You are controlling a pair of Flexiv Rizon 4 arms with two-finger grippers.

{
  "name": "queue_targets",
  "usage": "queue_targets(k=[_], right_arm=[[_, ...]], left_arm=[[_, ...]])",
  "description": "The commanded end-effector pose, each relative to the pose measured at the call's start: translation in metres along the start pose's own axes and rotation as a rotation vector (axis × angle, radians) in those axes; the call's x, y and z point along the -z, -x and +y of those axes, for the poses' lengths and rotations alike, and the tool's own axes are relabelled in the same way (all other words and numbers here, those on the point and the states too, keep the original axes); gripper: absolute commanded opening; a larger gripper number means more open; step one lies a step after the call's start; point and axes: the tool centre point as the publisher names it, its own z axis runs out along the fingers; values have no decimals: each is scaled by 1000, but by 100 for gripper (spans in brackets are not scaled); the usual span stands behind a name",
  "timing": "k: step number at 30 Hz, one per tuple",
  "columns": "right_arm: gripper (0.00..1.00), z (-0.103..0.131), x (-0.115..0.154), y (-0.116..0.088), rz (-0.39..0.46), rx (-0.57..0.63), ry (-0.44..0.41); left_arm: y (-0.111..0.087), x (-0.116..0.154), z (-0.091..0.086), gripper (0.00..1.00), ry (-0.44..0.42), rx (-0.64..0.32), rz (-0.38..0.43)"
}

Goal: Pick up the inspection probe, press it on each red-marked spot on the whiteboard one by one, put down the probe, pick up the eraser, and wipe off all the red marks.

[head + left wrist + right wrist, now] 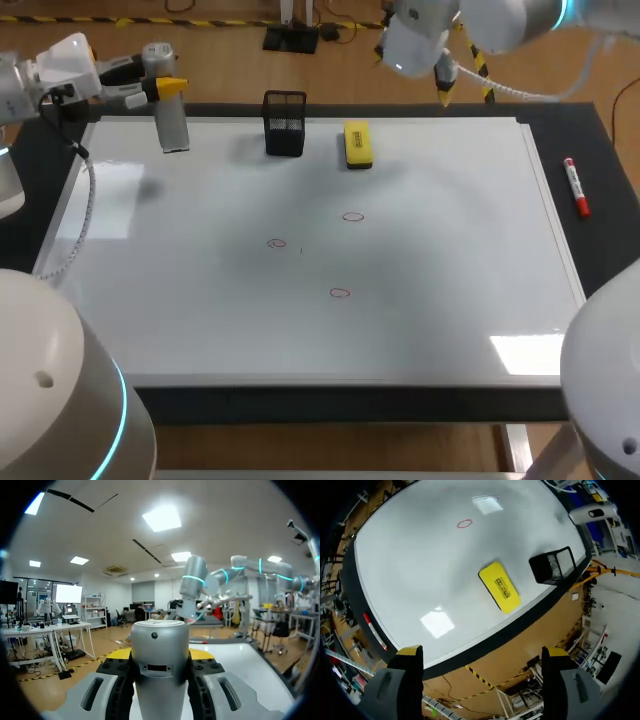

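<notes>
Left arm's white cyan-ringed base [50,390]: head view, near left corner, closest to the lens.
Right arm's white base [605,380]: near right corner.
White rectangular whiteboard [450,310]: lies flat on the dark table mat [605,240] and covers most of it.
Red circle marks [340,293]: three thin outlines mid-board, well apart from one another.
Left gripper [165,88]: over the board's far left corner, clamped on the silver cylindrical probe [173,125].
Probe: hangs upright from the fingers; its lower end is well clear of the board.
Black wire-mesh holder [285,123]: upright at the far edge, to the right of the probe.
Yellow block eraser [357,144]: on the board, near the holder's right side, not touching it.
Red marker pen [576,187]: on the mat, off the board's right edge.
Right arm [500,25]: raised beyond the far right of the board.
Probe, left wrist view [160,675]: upright between the left gripper [160,652] fingers; black pads [120,690] press it from both sides.
Right gripper, right wrist view [482,652]: yellow tips wide apart, nothing between them, held above the board's far edge.
Eraser, same view [500,587]: ahead of the gripper, on the whiteboard [420,570], with the holder [555,565] near it.
Red mark [464,524]: one circle farther ahead.
Marker pen [374,630]: on the mat beside the board.
</notes>
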Motion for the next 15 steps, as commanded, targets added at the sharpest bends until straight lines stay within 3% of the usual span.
queue_targets(k=[1,8,13,15], right_arm=[[100,8,-10,5,234,157,13],[100,14,-30,6,193,300,88],[100,19,-41,6,95,417,149],[100,24,-47,6,102,450,156]], left_arm=[[-1,0,-1,0,1,-1,-2],[-1,0,-1,0,1,-1,-2],[-1,0,-1,0,1,-1,-2],[-1,0,-1,0,1,-1,-2]])
